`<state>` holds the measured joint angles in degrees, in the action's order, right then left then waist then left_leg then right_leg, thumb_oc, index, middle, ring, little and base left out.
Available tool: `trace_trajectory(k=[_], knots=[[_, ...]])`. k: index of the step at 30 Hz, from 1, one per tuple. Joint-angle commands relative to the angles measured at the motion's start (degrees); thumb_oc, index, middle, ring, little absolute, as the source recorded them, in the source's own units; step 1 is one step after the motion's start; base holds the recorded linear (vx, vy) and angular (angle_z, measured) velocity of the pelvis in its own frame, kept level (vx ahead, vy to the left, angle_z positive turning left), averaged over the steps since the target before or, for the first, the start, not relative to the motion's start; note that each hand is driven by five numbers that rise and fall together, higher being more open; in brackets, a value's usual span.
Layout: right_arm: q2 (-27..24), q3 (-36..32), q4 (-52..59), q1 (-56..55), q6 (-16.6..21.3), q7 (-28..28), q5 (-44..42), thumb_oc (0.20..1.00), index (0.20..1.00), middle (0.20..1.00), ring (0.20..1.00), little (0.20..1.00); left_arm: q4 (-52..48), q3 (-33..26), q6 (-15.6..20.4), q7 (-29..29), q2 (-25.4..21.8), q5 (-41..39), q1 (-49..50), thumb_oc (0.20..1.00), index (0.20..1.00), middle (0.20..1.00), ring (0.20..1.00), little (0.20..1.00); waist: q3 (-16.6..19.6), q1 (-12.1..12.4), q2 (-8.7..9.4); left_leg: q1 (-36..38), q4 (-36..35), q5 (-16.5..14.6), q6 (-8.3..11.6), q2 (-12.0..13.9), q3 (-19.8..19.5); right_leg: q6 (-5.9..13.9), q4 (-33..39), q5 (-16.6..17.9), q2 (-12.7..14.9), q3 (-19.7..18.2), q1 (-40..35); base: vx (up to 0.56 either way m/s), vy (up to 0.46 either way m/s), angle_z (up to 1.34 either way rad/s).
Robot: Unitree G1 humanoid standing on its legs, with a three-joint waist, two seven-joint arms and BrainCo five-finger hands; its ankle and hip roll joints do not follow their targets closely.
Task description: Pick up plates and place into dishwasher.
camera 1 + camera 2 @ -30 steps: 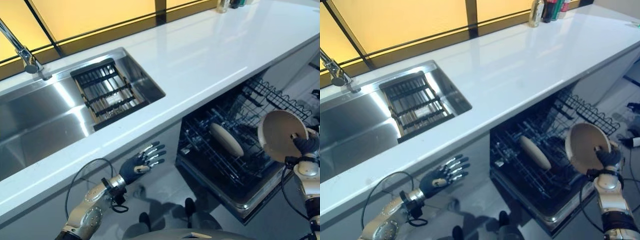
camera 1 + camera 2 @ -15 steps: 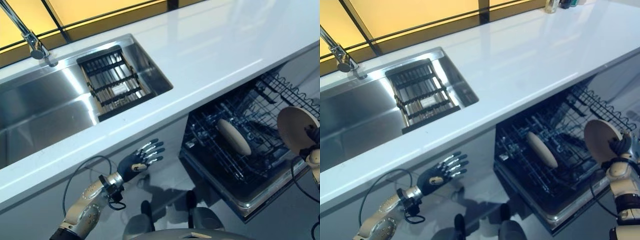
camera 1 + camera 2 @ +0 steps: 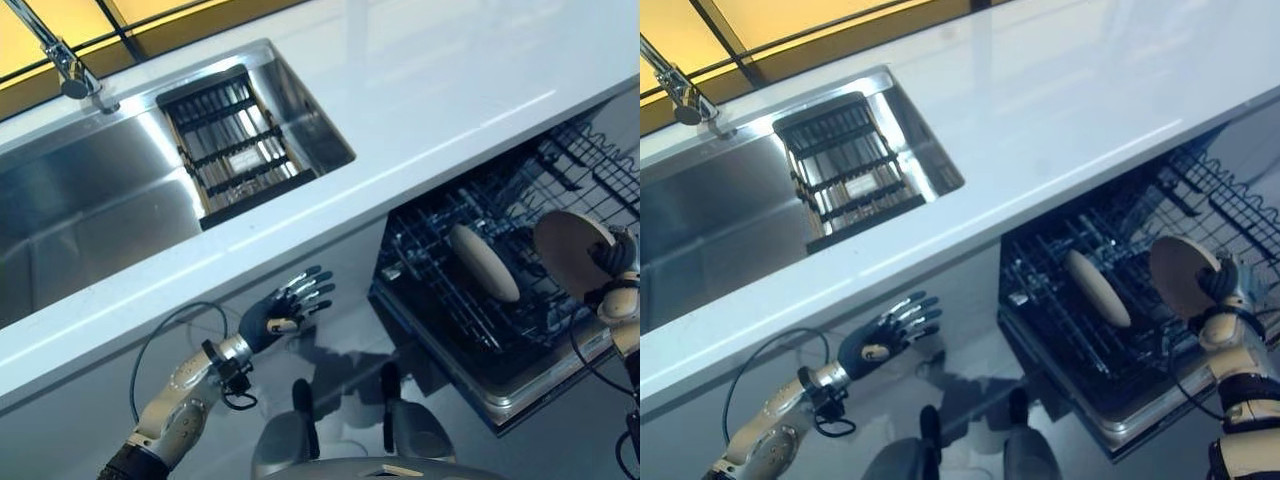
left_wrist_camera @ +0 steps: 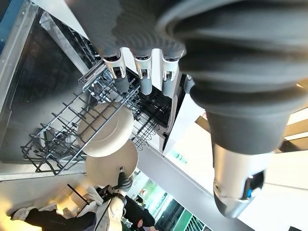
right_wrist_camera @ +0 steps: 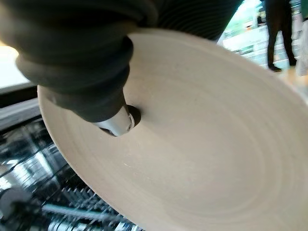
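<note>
My right hand is shut on a beige plate, held on edge over the right part of the pulled-out lower dishwasher rack. The thumb presses on the plate's face. A second beige plate stands tilted between the rack's tines; in the left wrist view both plates show close together. My left hand hangs open in front of the cabinet below the counter, left of the dishwasher, holding nothing.
A white counter runs above the open dishwasher. A steel sink with a black drying rack and a tap lies at the left. A person stands far off.
The camera has shifted. The held plate has moved lower and a little nearer the rack and the standing plate. My left hand stays open in about the same place.
</note>
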<state>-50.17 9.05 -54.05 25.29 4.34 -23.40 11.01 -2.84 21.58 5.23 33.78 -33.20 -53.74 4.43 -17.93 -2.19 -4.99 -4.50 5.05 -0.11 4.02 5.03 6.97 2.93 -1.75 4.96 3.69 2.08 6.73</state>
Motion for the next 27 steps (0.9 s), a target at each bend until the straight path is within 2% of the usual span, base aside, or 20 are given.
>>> trace_trajectory(k=[1, 14, 27], knots=[[-2.2, 3.2, -2.1, 5.5, 1.2, -3.5, 2.2, 0.200, 0.200, 0.200, 0.200, 0.200, -2.5, 1.8, 4.2, -0.1, -1.7, -3.0, -0.9, 1.000, 1.000, 1.000, 1.000, 1.000, 1.3, 1.0, 1.01, -7.9, 7.9, -1.0, -3.70, -0.8, -2.2, -0.14, -10.2, -5.5, -0.5, -0.2, 3.9, -0.06, -0.015, 0.02], [-1.4, 8.2, -3.8, 10.3, 0.9, -4.2, 5.2, 0.200, 0.200, 0.200, 0.200, 0.200, -3.3, 2.3, 4.6, -0.8, -1.9, -4.2, -2.9, 1.000, 1.000, 1.000, 1.000, 1.000, 0.9, 1.5, 0.46, -9.1, 8.5, -0.8, -3.50, -0.8, -2.4, -0.60, -10.0, -5.5, -0.7, -0.2, 4.2, -0.01, -0.011, 0.02], [-1.8, 9.0, -8.2, 12.1, 1.5, -5.0, 10.1, 0.200, 0.200, 0.200, 0.200, 0.200, -2.5, 3.2, 5.4, -0.9, -1.3, -4.8, -2.1, 1.000, 1.000, 1.000, 1.000, 1.000, 2.3, 1.6, -0.21, -7.3, 6.8, -0.8, -3.33, -0.5, -2.0, -0.66, -8.7, -5.8, -0.6, 0.0, 2.4, 0.01, 0.006, 0.00]])
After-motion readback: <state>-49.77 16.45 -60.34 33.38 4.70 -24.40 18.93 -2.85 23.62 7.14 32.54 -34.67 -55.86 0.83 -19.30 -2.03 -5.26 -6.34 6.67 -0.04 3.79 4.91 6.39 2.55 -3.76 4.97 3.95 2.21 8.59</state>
